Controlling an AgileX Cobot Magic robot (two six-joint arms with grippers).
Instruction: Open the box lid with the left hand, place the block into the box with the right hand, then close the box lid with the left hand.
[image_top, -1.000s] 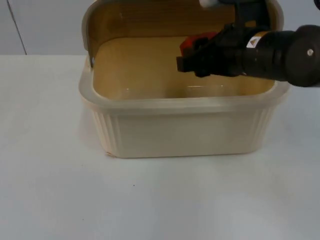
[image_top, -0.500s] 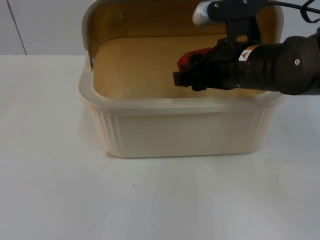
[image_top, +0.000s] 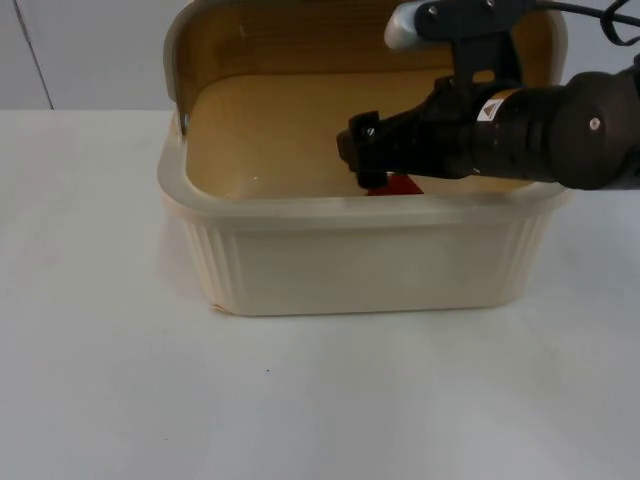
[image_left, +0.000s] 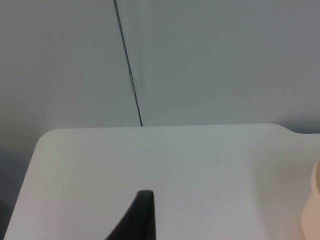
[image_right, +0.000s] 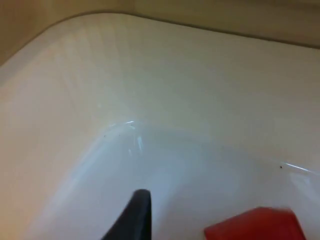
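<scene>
In the top view a cream box (image_top: 360, 255) stands on the white worktop (image_top: 100, 380) with its lid (image_top: 280, 35) raised upright at the back against the grey wall (image_top: 90, 50). The right arm reaches in from the right, and the right hand (image_top: 358, 150) hangs inside the box above the front wall. A red block (image_top: 398, 184) shows just below the hand, apart from its fingers, down near the front inside wall; the hand has hold of nothing, and its fingers are spread wide. In the left wrist view the left hand (image_left: 140, 220) waits over bare worktop (image_left: 150, 160) near the wall (image_left: 210, 60), with the box's edge (image_left: 312, 205) off to one side; its opening cannot be told. In the right wrist view a black fingertip (image_right: 132, 217) stands over the box's pale floor (image_right: 165, 145), and the block (image_right: 257, 225) lies on that floor, clear of the fingertip.
</scene>
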